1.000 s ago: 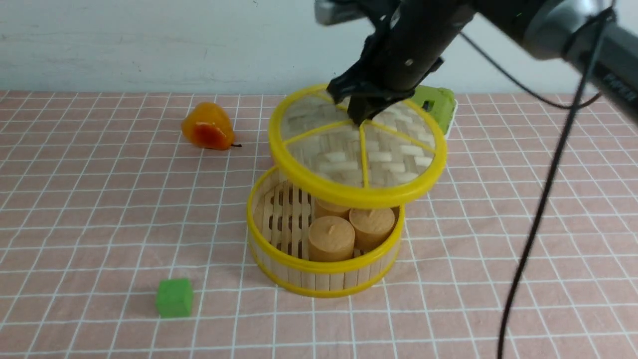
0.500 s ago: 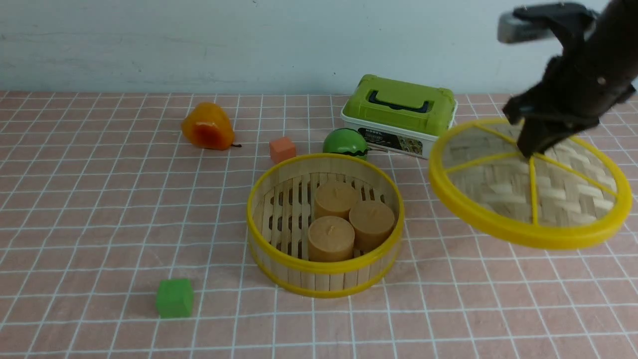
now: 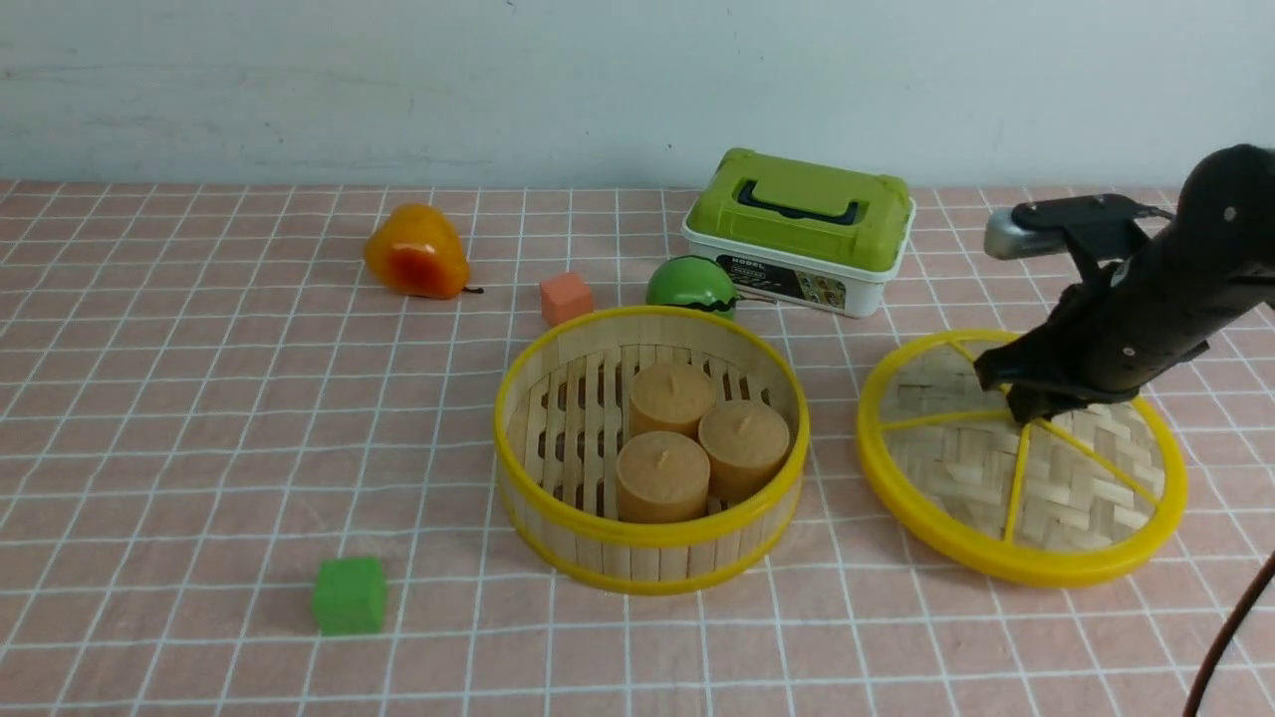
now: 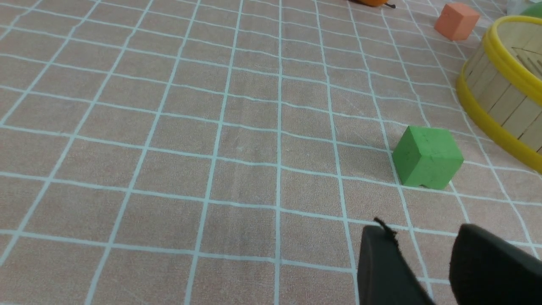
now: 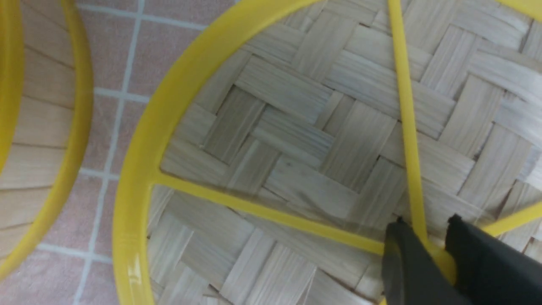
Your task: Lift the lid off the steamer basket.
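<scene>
The steamer basket (image 3: 558, 513) stands open at the table's middle, with three tan cylinders (image 3: 697, 443) inside; its wall also shows in the left wrist view (image 4: 504, 106) and the right wrist view (image 5: 38, 140). The lid (image 3: 956, 478) lies low on the cloth to the basket's right, a little tilted. My right gripper (image 3: 1026, 413) is shut on the lid's centre knob (image 5: 440, 254), the woven lid (image 5: 296, 140) filling that view. My left gripper (image 4: 423, 245) hangs low over bare cloth with its jaws apart and nothing between them; it is out of the front view.
A green cube (image 3: 349, 595) sits front left, also in the left wrist view (image 4: 427, 156). An orange pear (image 3: 415, 252), an orange cube (image 3: 565, 298), a green ball (image 3: 689, 285) and a white box with green lid (image 3: 797, 229) lie behind the basket.
My right gripper carried the lid from above the basket over to the right, then lowered it down to the cloth. The basket now stands uncovered.
</scene>
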